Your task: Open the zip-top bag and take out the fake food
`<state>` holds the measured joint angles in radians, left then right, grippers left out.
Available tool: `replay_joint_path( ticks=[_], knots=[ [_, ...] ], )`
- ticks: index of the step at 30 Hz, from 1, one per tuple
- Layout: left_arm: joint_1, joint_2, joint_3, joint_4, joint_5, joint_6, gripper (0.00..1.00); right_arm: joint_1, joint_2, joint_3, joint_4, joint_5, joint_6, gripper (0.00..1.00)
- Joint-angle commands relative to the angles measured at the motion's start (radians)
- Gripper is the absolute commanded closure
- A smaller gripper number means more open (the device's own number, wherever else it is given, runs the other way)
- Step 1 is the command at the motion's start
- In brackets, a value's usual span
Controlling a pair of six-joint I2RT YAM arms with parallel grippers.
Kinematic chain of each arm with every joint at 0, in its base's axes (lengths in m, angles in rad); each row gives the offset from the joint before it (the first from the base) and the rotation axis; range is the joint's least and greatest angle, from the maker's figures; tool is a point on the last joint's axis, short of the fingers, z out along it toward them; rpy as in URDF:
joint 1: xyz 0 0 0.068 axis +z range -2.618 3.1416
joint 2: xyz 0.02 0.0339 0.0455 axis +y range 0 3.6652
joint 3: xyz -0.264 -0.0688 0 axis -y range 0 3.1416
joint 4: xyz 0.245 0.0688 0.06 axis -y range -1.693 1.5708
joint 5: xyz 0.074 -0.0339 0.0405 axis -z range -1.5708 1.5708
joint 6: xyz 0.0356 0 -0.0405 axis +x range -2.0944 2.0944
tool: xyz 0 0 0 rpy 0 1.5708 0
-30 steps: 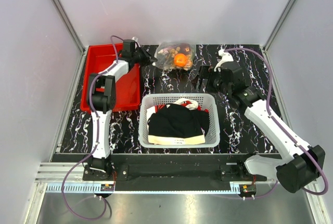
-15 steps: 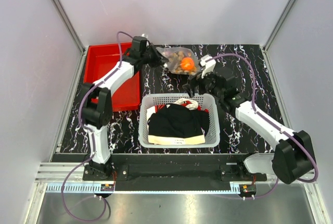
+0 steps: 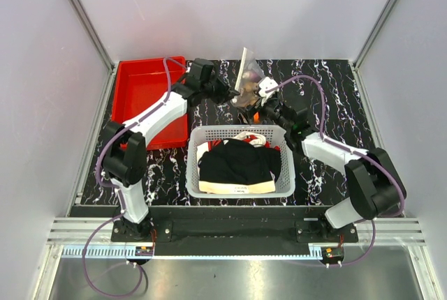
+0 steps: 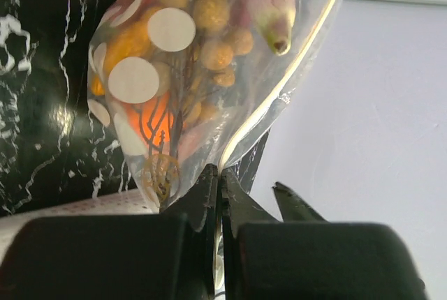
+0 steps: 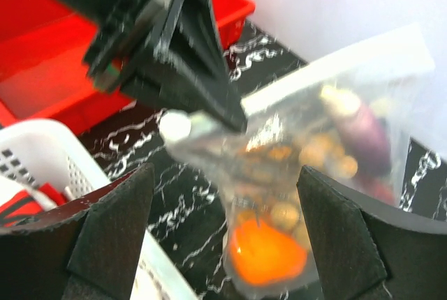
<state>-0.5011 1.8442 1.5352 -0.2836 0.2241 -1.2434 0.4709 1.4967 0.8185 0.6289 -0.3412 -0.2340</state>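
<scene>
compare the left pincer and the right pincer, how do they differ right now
The left pincer is shut on the zip-top bag, pinching one end of its zip strip; the right pincer is open and holds nothing. The left pincer touches the bag; the right pincer only faces it, spread wide. Both are at the bag, beyond the white mesh basket.

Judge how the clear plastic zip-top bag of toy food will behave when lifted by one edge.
Probably floppy: pinched in the left gripper, the clear plastic zip-top bag bulges around its load. Likely bottom-heavy, as the toy food bunches together.
</scene>
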Motion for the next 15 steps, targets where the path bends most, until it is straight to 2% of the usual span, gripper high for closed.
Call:
replay_joint_path(
  ticks=[1,6,9,10,15],
  knots=[
    [-0.042,-0.088,0.000,0.009,-0.087,-0.085,1.00,0.020,0.023,-0.027,0.210,-0.016,0.008,0.10],
    [-0.077,-0.102,0.017,0.008,-0.109,-0.111,1.00,0.046,0.039,-0.067,0.256,0.040,0.012,0.10],
    [-0.100,-0.114,0.019,0.014,-0.118,-0.136,1.00,0.049,0.060,-0.090,0.343,0.108,0.048,0.11],
    [-0.103,-0.117,0.017,0.014,-0.123,-0.139,1.00,0.049,0.071,-0.090,0.366,0.131,0.071,0.13],
    [-0.125,-0.168,-0.038,0.060,-0.172,-0.189,1.00,0.049,0.099,-0.104,0.412,0.266,0.116,0.40]
  ],
)
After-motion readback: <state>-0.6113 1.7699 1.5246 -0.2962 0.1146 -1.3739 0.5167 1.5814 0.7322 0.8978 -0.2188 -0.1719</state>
